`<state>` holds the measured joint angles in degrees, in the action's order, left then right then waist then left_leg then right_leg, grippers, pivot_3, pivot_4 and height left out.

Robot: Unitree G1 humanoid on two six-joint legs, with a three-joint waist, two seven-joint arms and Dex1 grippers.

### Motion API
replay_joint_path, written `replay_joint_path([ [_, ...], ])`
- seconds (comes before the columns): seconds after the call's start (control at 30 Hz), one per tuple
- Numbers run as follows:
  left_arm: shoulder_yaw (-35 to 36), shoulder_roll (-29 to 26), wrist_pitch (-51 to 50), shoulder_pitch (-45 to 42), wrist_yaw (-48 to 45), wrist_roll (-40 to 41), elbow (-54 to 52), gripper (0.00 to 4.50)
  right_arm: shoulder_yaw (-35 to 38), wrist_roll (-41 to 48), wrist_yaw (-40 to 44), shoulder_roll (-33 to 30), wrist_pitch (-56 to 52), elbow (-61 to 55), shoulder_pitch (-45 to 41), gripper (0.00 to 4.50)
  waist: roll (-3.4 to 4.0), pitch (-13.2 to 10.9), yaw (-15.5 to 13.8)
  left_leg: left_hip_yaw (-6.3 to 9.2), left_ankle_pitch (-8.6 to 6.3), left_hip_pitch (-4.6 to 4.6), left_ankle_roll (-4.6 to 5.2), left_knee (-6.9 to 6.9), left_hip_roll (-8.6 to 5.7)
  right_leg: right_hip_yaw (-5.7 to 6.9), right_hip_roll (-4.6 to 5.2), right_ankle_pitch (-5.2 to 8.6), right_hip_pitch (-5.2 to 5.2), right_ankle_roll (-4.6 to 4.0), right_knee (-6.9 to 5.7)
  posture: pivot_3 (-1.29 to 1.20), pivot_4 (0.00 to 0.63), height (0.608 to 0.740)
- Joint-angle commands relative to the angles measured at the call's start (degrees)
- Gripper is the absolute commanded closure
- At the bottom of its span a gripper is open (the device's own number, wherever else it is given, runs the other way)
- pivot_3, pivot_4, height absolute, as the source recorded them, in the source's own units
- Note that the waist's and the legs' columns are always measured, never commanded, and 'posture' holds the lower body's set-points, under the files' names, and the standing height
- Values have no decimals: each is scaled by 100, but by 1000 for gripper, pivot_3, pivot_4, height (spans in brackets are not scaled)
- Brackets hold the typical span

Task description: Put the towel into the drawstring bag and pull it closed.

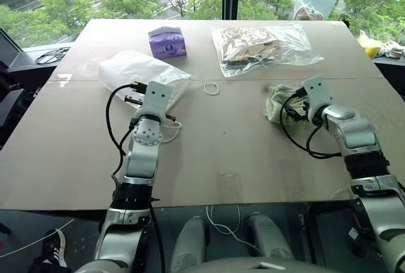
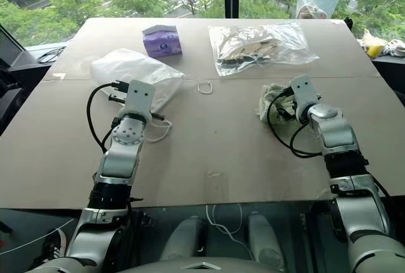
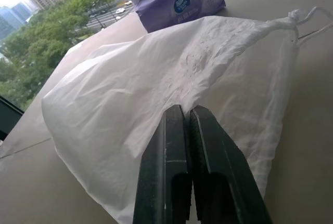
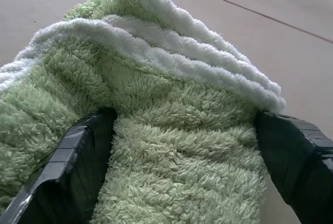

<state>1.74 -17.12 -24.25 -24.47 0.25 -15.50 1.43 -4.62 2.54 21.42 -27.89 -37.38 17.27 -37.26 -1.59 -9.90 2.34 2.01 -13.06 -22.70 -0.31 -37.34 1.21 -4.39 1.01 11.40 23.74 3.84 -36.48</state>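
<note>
The robot is working at the first step: taking the towel (image 4: 171,130) so that it can go into the drawstring bag (image 3: 156,89). The right gripper (image 4: 182,182) is standing with its two black fingers wide apart, one on each side of the folded green towel, and the fluffy cloth is filling the space between them. The fingers are not yet pressing on it, as far as I can judge. The towel is lying on the table (image 1: 221,159) at the robot's right side, near the front edge of the clear plastic bag (image 1: 262,48) with brown contents.

The left gripper (image 3: 190,115) is pinching a fold of the white bag with its fingers pressed together, so the thin fabric is rising like a small tent. The bag is lying on the left part of the table, just in front of the purple tissue pack (image 1: 167,41), and its cord loop (image 1: 211,87) is resting on the table toward the middle.

I think the next move is calling for the right fingers to close firmly on the towel, then to lift it and carry it across toward the bag mouth, which must be held open.

The purple pack is carrying a round dark emblem in the left wrist view, but its writing is too small to read
</note>
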Motion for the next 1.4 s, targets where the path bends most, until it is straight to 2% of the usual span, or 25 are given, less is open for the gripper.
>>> replay_joint_path([
  [0.03, -15, 3, 88, 36, 12, -17, -282, 4390, -169, -610, -513, -112, 434, 328, 170, 0, -1, 1, -2, 0, 0, 0, 0, -4, 0, 0, 0, 1, -1, -2, 0, 0, 150, 740],
  [0.27, -32, 18, 90, 33, -9, -20, -284, 4390, 553, -96, -752, 329, -324, 737, 235, 0, -23, 16, -9, 0, 1, 5, 0, -7, 0, -1, 0, 5, -8, -9, -1, 0, 150, 740],
  [0.47, -25, 17, 87, 60, -24, -15, -293, 4390, 1372, 838, -501, 887, -1716, 1106, 102, 0, -66, 60, -10, 3, 1, 12, 0, -5, 2, 1, 1, 11, -15, -21, -1, 0, 150, 740],
  [0.67, -3, -1, 83, 66, -34, -8, -298, 4390, 1246, 1187, -41, 1100, -2195, 944, 53, 0, -78, 71, 11, 11, 0, 20, 0, 21, 7, 10, -4, 12, -13, -21, 0, 0, 150, 740],
  [0.7, 1, -5, 82, 70, -35, -9, -300, 4500, 1211, 1240, 49, 1131, -2233, 877, 48, 535, -78, 71, 23, 14, 0, 20, 0, 24, 8, 13, -5, 12, -13, -20, 0, 0, 150, 740],
  [0.73, 4, -7, 80, 73, -35, -10, -302, 4500, 1190, 1276, 114, 1158, -2269, 818, 44, 767, -80, 72, 41, 14, 0, 21, 0, 29, 10, 14, -7, 11, -11, -19, 1, 0, 150, 740],
  [0.87, 10, -14, 80, 67, -32, -14, -288, 4500, 1099, 1338, 296, 1223, -2314, 675, 27, 2642, -81, 73, 161, 12, 0, 34, 0, 48, 14, 13, -11, 9, -11, -14, 2, 0, 150, 740],
  [1.0, 27, -13, 80, 72, -55, 17, -288, 4500, 966, 1304, 437, 1214, -2210, 561, 72, 4224, -81, 73, 196, 8, 0, 47, 0, 64, 15, 11, -12, 10, -12, -17, 1, 0, 150, 740],
  [1.03, 44, -8, 97, 72, -91, 65, -277, 4500, 962, 1306, 453, 1221, -2203, 548, 78, 4411, -81, 73, 199, 7, 0, 50, 0, 68, 16, 11, -12, 11, -12, -18, 1, 0, 150, 740],
  [1.2, 289, 57, 59, 17, -521, 653, -317, 4500, 1282, 1626, 544, 1379, -2358, 331, 74, 4428, -81, 72, 217, 3, 0, 64, 0, 92, 19, 9, -15, 21, -12, -33, 1, 0, 150, 740],
  [1.33, 632, 105, -45, -79, -1339, 1704, -497, 4500, 2021, 2488, 661, 1753, -2697, -234, -7, 4428, -77, 66, 305, 3, -1, 63, 0, 104, 29, 10, -23, 26, -5, -42, 1, 0, 150, 740],
  [1.4, 719, 50, -121, -97, -1643, 2046, -573, 4500, 2311, 2865, 684, 1886, -2904, -492, -39, 4428, -52, 49, 321, 4, -1, 54, 0, 106, 34, 9, -30, 26, 5, -43, -1, 0, 150, 740],
])
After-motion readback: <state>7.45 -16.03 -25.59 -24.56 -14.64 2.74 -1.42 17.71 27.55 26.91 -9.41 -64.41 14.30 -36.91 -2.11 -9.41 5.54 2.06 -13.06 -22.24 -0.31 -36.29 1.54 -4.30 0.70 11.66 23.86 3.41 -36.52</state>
